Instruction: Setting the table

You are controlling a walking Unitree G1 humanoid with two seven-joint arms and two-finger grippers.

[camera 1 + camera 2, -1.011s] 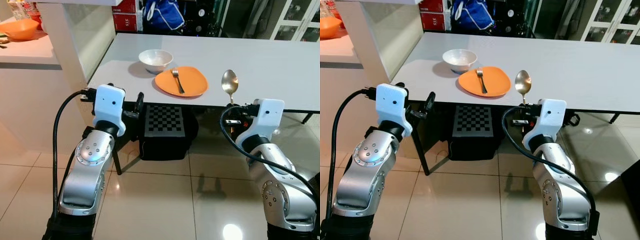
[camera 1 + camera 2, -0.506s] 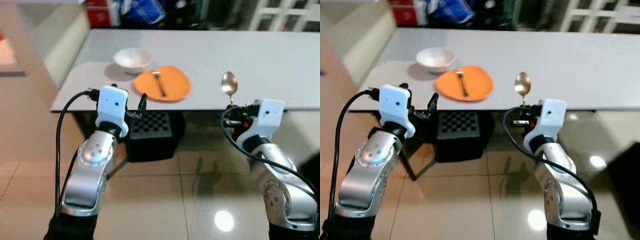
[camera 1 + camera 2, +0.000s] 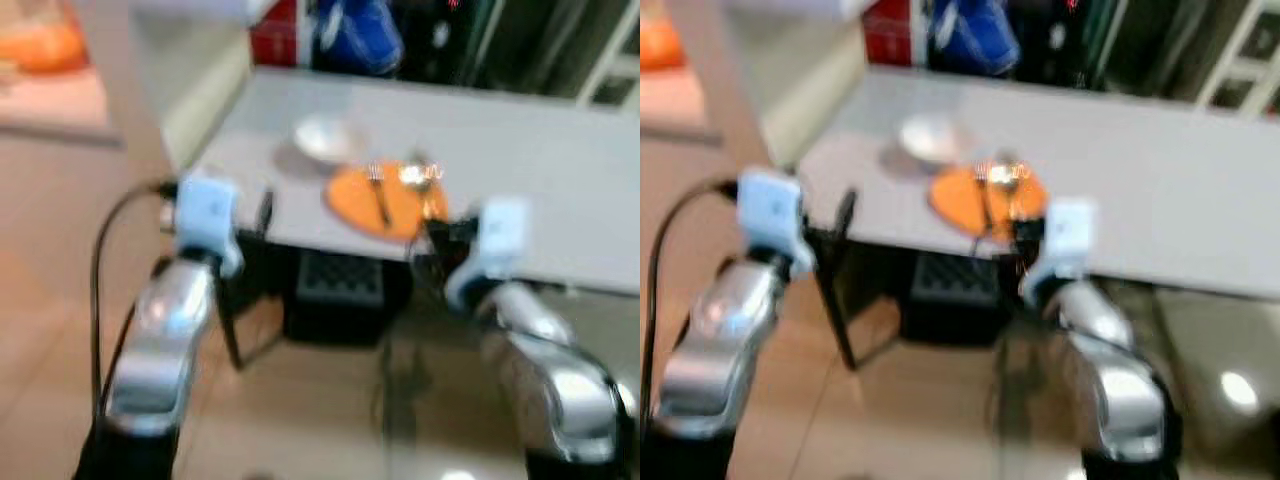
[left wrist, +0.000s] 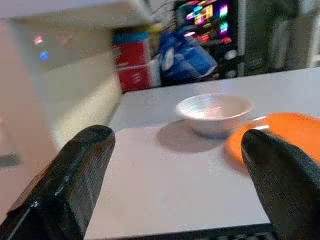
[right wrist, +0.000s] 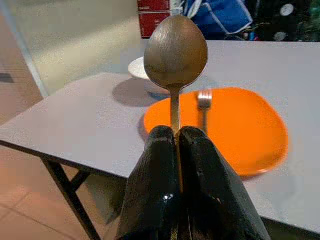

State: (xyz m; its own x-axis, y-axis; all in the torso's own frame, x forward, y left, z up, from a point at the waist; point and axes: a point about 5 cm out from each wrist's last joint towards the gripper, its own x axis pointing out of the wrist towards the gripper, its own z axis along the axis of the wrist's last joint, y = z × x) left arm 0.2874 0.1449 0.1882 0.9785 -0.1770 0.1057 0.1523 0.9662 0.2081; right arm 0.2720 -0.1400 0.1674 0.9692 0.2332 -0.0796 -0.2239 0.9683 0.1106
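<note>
My right gripper (image 5: 176, 132) is shut on the handle of a metal spoon (image 5: 175, 50), holding it upright at the near edge of the grey table (image 3: 530, 170). Beyond the spoon lies an orange plate (image 5: 240, 125) with a fork (image 5: 204, 102) on it. A white bowl (image 4: 215, 112) stands just behind the plate (image 3: 375, 200). My left gripper (image 4: 177, 135) is open and holds nothing, level with the table's near edge and facing the bowl. Both head views are blurred.
A pale counter with an orange bowl (image 3: 45, 45) stands to the left. Red boxes (image 4: 137, 70) and a blue bag (image 3: 360, 35) sit behind the table. A black checkered object (image 3: 345, 285) sits under the table on the tiled floor.
The whole picture has swung and blurred, so the camera is moving. The spoon in my right gripper now lines up with the orange plate instead of standing to its right.
</note>
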